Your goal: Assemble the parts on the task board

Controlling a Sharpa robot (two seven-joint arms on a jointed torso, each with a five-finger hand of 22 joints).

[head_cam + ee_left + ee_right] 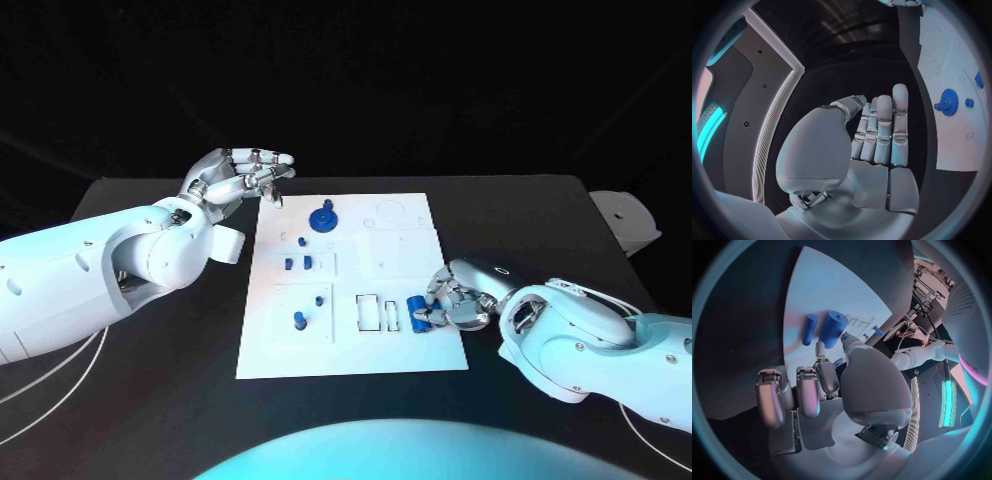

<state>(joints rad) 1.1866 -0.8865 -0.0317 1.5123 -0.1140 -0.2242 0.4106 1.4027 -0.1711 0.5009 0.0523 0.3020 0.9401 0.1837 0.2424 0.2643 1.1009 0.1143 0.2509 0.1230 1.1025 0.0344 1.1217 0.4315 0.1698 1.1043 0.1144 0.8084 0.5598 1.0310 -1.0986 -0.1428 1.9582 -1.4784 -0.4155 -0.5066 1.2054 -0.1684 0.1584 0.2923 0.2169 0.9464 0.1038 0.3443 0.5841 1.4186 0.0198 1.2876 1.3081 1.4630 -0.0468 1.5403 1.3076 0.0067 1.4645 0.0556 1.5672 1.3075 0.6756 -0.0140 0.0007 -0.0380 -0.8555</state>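
Observation:
The white task board (378, 345) lies mid-table. At its right edge my right hand (459, 300) closes in on a blue cylinder part (423, 312) still on the board. In the right wrist view the blue cylinder (832, 326) sits between thumb and finger, with a slim blue peg (809, 329) beside it on the board (826, 285). My left hand (238, 175) hovers off the board's far left corner. Its fingers (882, 130) stand straight side by side, thumb bent toward them, nothing seen in it. A blue gear (325, 217) (948, 102) stands at the far end.
Several small blue pegs stand in the board's left half, such as one (300, 320) near the front and a pair (297, 263) in the middle. Two narrow slots (378, 313) lie left of my right hand. A white object (629, 220) sits at the table's right edge.

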